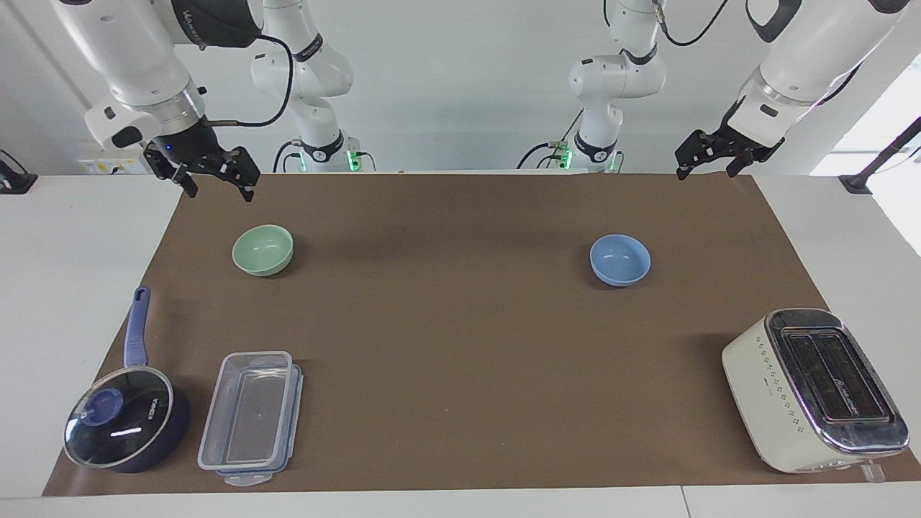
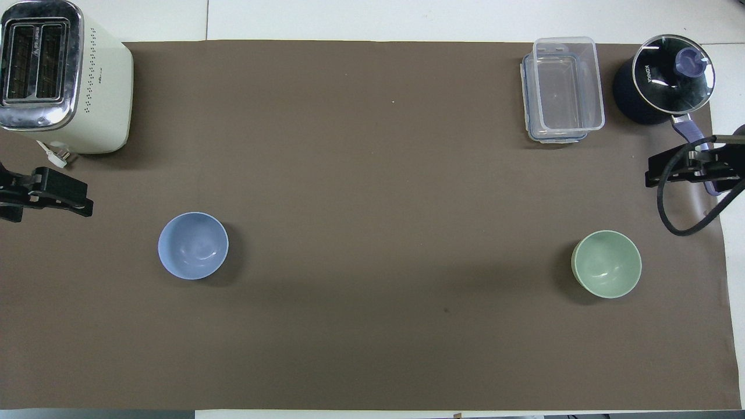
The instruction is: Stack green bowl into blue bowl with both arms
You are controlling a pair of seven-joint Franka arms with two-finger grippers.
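The green bowl (image 1: 262, 250) stands upright and empty on the brown mat (image 1: 460, 345) toward the right arm's end; it also shows in the overhead view (image 2: 606, 263). The blue bowl (image 1: 620, 260) stands upright and empty toward the left arm's end, also seen from overhead (image 2: 193, 245). The two bowls are far apart. My right gripper (image 1: 219, 193) hangs open and empty in the air over the mat's side edge at its own end, up from the green bowl. My left gripper (image 1: 706, 173) hangs open and empty over the mat near the middle of the side edge at its own end. Neither touches a bowl.
A cream toaster (image 1: 813, 388) stands farther from the robots than the blue bowl. A dark blue lidded saucepan (image 1: 126, 424) and a clear plastic container (image 1: 252, 417) stand farther out than the green bowl. Two smaller white arms (image 1: 316, 86) stand at the robots' end.
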